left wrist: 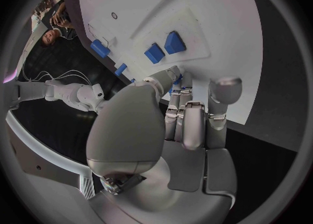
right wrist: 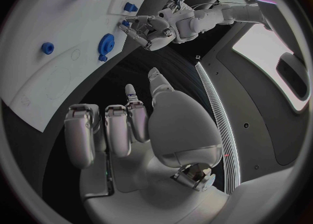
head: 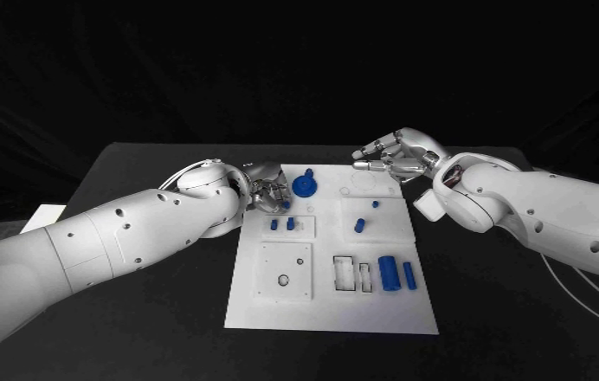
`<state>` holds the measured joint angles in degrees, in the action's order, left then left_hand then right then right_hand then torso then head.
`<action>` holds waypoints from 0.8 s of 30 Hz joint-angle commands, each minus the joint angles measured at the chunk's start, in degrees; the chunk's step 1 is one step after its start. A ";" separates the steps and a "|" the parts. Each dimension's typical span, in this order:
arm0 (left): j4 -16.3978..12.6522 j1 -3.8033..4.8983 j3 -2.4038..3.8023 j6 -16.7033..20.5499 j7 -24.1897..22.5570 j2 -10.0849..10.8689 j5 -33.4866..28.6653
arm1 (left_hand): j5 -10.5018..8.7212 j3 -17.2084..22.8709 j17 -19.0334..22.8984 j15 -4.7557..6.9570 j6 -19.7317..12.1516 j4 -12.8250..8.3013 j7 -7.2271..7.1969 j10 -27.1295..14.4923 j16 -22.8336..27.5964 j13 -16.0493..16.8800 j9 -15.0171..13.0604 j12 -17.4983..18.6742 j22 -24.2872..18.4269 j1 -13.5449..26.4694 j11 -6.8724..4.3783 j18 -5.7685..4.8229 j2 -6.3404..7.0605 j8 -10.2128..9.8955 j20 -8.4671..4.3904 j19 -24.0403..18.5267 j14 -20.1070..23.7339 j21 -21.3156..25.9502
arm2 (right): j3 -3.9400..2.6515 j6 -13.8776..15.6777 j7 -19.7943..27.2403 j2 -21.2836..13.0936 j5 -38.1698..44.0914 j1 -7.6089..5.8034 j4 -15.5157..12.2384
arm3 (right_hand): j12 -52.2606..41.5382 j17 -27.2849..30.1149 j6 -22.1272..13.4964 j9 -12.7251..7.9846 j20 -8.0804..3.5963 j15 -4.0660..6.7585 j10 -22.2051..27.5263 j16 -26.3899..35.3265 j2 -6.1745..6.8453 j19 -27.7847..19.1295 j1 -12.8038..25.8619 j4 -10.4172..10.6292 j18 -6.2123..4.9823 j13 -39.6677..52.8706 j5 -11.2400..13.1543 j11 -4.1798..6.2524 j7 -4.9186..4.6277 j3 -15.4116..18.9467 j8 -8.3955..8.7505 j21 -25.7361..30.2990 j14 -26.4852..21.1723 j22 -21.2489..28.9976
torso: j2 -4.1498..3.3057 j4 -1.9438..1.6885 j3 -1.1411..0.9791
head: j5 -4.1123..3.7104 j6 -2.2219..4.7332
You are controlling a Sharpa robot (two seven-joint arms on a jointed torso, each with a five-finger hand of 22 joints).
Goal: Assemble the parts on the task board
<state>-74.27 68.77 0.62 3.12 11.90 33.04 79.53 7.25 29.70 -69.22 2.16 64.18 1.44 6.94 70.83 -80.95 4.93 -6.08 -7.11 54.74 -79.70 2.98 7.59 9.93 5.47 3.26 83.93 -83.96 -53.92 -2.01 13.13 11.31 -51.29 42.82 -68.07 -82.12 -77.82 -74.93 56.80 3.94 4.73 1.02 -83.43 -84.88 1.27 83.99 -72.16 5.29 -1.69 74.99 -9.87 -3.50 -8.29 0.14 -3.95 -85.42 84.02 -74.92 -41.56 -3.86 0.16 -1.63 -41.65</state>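
The white task board [head: 331, 260] lies mid-table. A blue gear [head: 307, 184] stands near its far edge, and it shows too in the right wrist view [right wrist: 106, 41]. Two small blue parts [head: 282, 223] sit in the left block, and they show as well in the left wrist view [left wrist: 164, 48]. Two short blue pegs lie on the right block, and two blue cylinders [head: 397, 274] lie further forward. My left hand [head: 266, 192] hovers at the board's far left corner beside the gear, fingers closed, holding nothing [left wrist: 185, 125]. My right hand [head: 393, 158] hangs above the far right corner, fingers loosely bent, empty [right wrist: 124, 125].
A raised white plate with holes [head: 285, 271] and a slotted block [head: 352, 275] occupy the board's near half. Black table [head: 150, 329] surrounds the board, with open room at the front. A white object [head: 44, 216] lies at the table's left edge.
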 commanded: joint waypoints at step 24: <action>0.30 -0.14 -0.05 -1.06 0.90 0.46 1.21 | -0.23 1.14 0.42 -1.20 -8.58 -0.90 1.71 -1.54 -0.35 0.00 2.48 2.45 0.88 1.75 1.35 -0.76 1.61 -2.07 0.71 1.89 -2.28 -0.70 | 0.00 -0.14 0.27 -0.16 0.25 0.04 0.18 | 6.19 -5.08 -0.64 -0.01 0.08 0.02 3.52 1.48 -0.63 1.68 -0.47 0.04 -0.63 4.08 -0.29 0.07 -0.15 0.97 0.09 0.91 3.60 -4.08 | 0.01 -0.04 -0.01 | -0.12 -0.02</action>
<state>-74.09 68.70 0.62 2.46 12.24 33.41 80.37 7.25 30.51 -68.86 1.33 55.91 0.63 8.62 69.59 -80.95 4.92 -3.66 -4.97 55.56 -78.16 4.21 7.59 11.24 3.59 3.68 83.92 -83.98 -54.29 -2.01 13.19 11.33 -51.44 42.82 -68.07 -81.95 -71.91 -74.92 56.49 3.93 4.73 1.02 -80.07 -83.55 0.97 84.00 -72.46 5.34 -1.70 75.05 -9.87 -3.49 -8.59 0.90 -3.95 -84.73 84.02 -74.90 -41.52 -3.89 0.16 -1.77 -41.67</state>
